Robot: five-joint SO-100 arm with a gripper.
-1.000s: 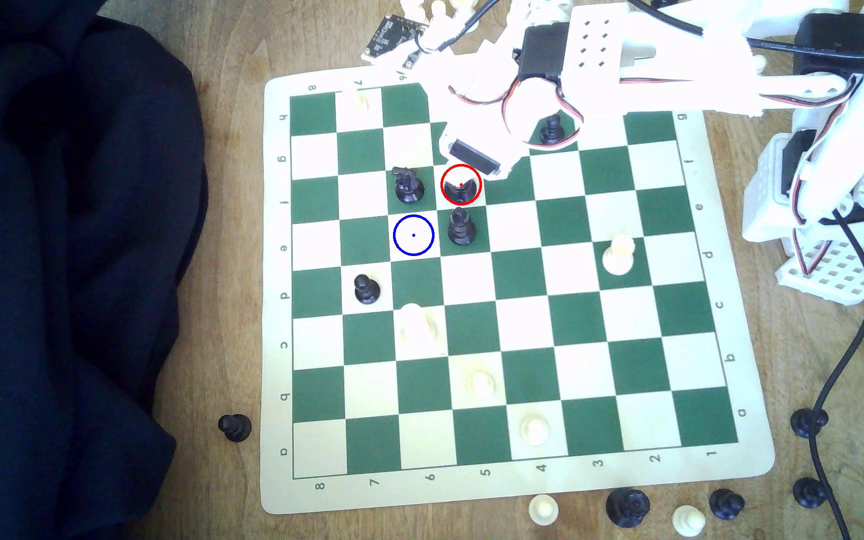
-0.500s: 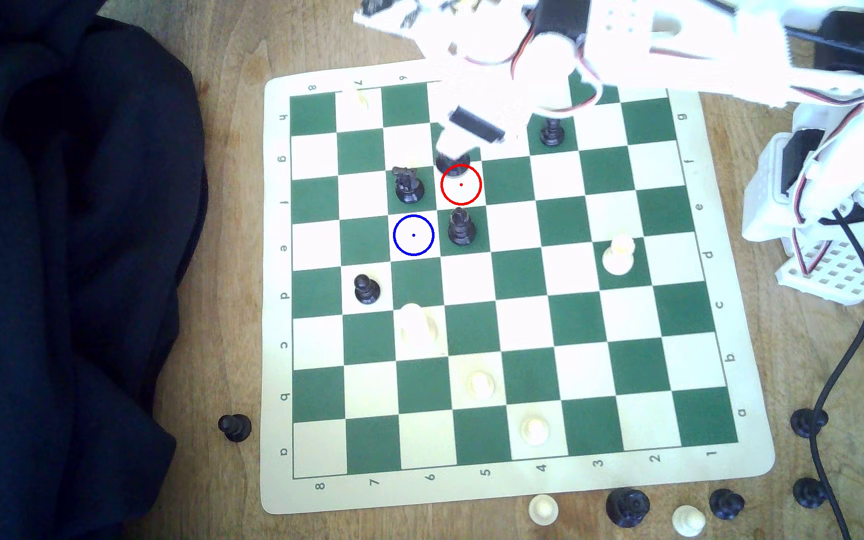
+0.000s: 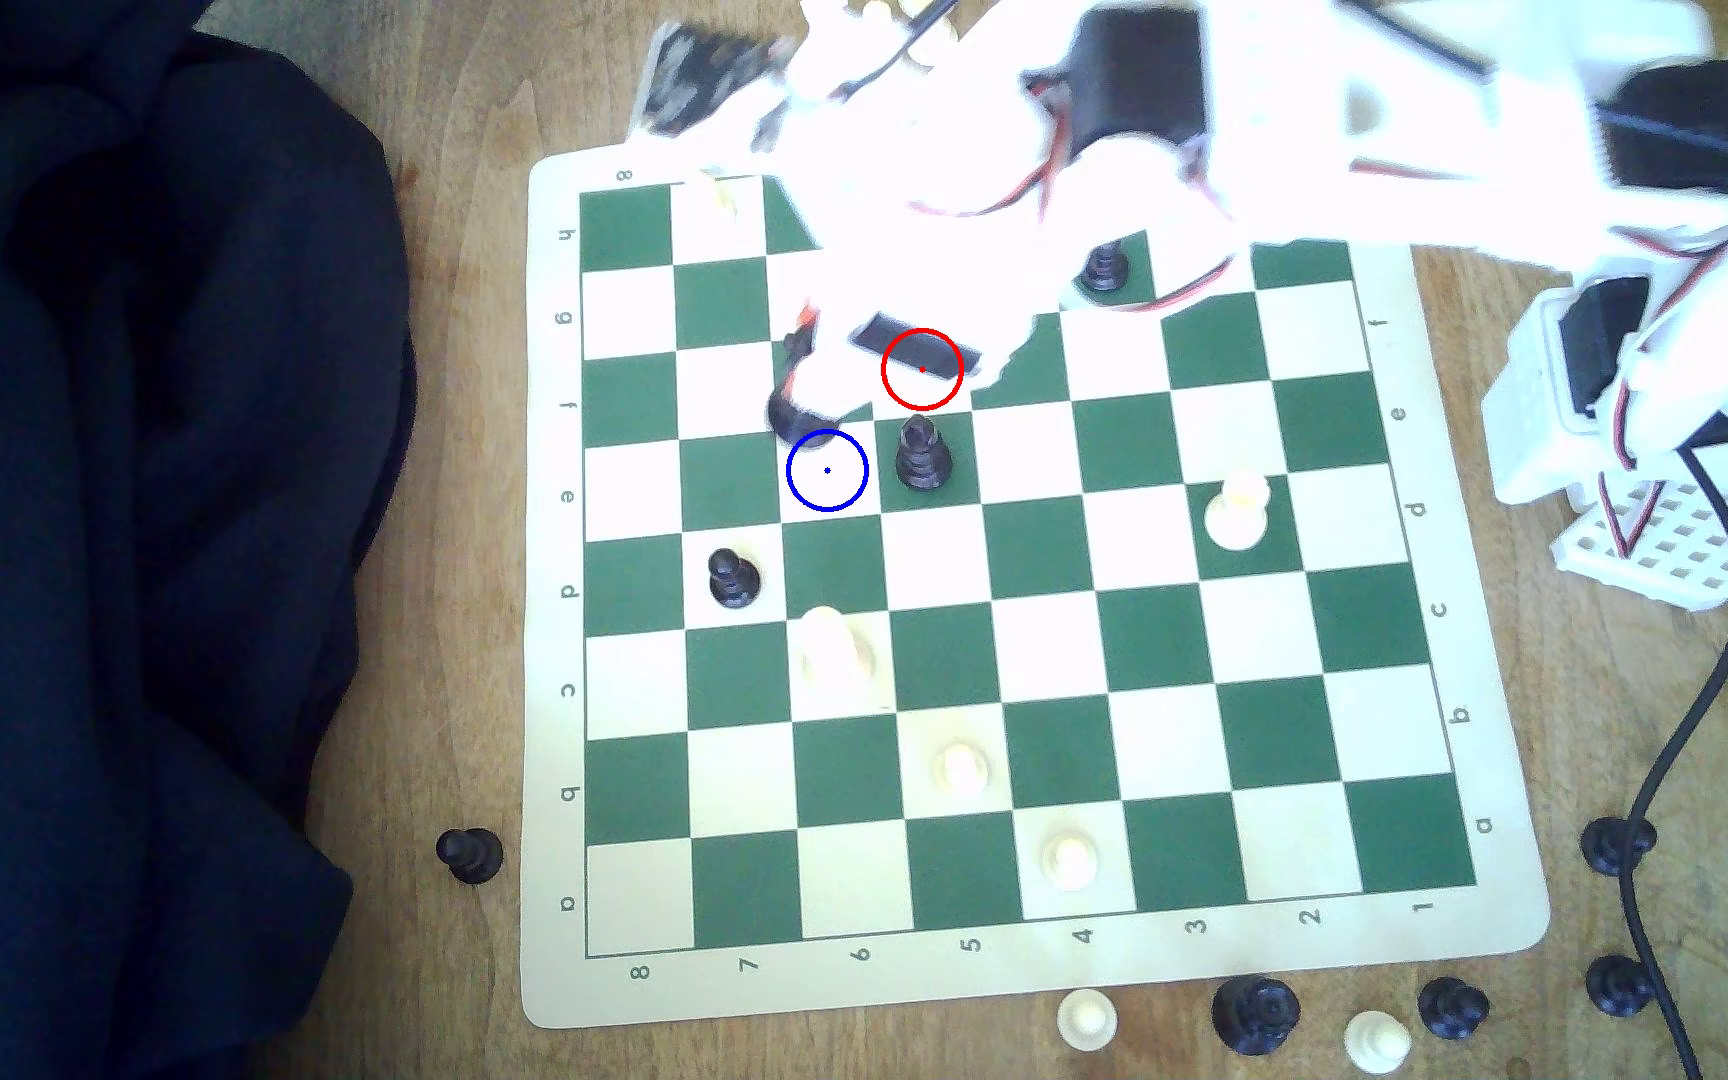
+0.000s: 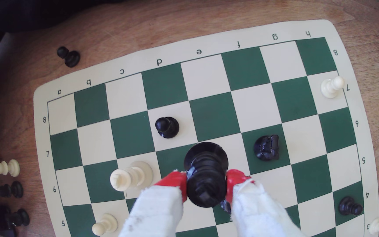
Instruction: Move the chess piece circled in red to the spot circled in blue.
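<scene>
The chess piece (image 4: 206, 182), tall and black with a wide round base, is clamped between the red-tipped fingers of my gripper (image 4: 206, 181). It is off the board. In the exterior view only its dark base (image 3: 790, 417) shows, under the white gripper (image 3: 824, 358), and it touches the upper-left rim of the blue ring. The spot (image 3: 827, 469) is a cream square with nothing on it. The red ring (image 3: 922, 369) now lies over the gripper's body, and the square under it is hidden.
A shorter black piece (image 3: 922, 454) stands right of the spot in the exterior view. A black knight (image 4: 266, 147) is close to the held piece. A black pawn (image 3: 732, 577) and a white piece (image 3: 834, 649) are nearby. Dark cloth (image 3: 143, 519) covers the exterior view's left.
The gripper lifted the piece off the red-ringed square and first carried it toward the board's far edge. It has now swung it to the exterior view's left, to the rim of the blue ring.
</scene>
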